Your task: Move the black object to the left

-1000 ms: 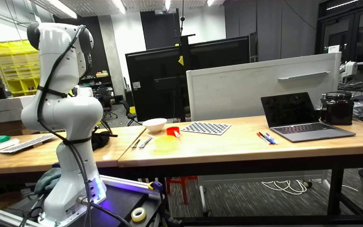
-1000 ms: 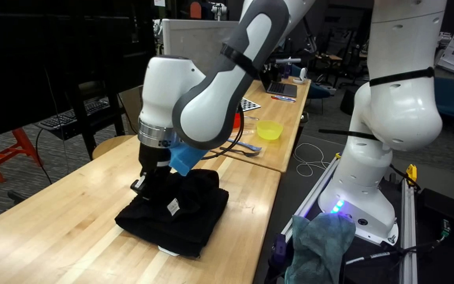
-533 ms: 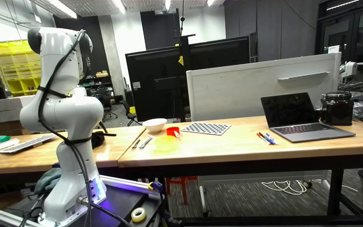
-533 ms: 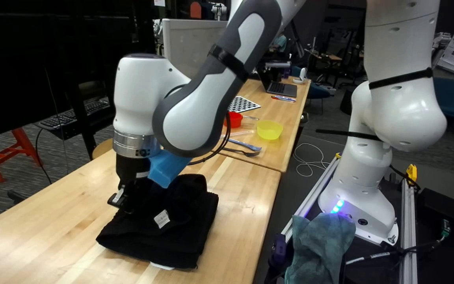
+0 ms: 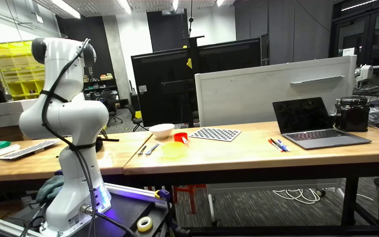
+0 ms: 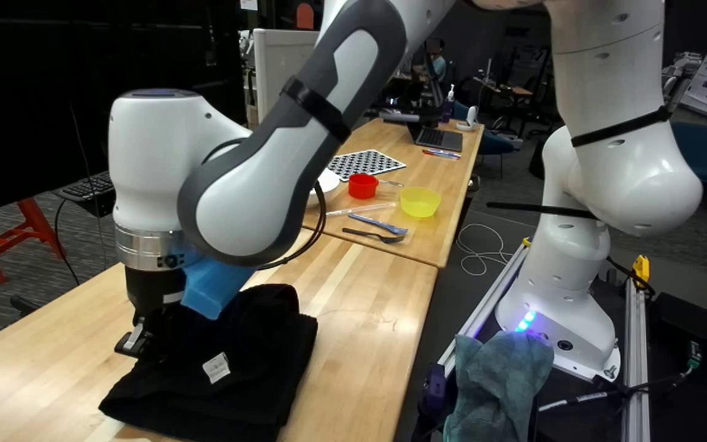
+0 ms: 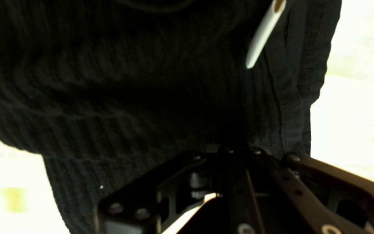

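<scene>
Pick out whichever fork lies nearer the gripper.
The dark fork, closer to the table seam; the blue fork lies beyond it, farther from the gripper.

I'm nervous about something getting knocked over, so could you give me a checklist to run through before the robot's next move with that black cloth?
1. The claw closed on the black cloth: ok, by the look of the wrist view.
2. Firm hold: cannot tell; the fabric there is too dark.
3. Cloth in from the robot-side edge of the table: ok, wood shows between them.
4. The dark fork, red cup and yellow bowl apart from the cloth: ok.
5. Whole cloth in view: not ok; it runs off the bottom of an exterior view.
6. Room to the left: cannot tell; what looks like a keyboard lies that way.
</scene>
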You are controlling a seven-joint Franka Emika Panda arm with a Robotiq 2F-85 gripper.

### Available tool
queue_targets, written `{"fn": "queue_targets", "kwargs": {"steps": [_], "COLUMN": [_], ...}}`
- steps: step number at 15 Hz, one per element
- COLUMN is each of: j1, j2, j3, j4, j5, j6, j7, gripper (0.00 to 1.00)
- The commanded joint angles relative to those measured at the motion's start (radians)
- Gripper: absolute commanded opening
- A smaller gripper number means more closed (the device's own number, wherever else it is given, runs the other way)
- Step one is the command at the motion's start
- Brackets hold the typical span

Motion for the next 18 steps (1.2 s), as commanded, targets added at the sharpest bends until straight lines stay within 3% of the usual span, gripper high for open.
{"fn": "queue_targets", "kwargs": {"steps": [1,2,6,13,18], "j1": [0.047,0.053,0.043,0.017,0.01], "j2": [0.04,0.044,0.049,0.0,-0.035], "j3": [-0.033,-0.038,-0.031,-0.016,-0.015], "j4": [0.075,0.088,0.122,0.176,0.248], "j5": [-0.025,-0.023,0.0,0.021,0.007], "j6": [-0.047,-0.06,-0.102,-0.311,-0.48], "j7": [0.023,0.019,-0.015,-0.028,-0.041], "gripper": [0.17,0.27,0.5,0.98,1.0]}}
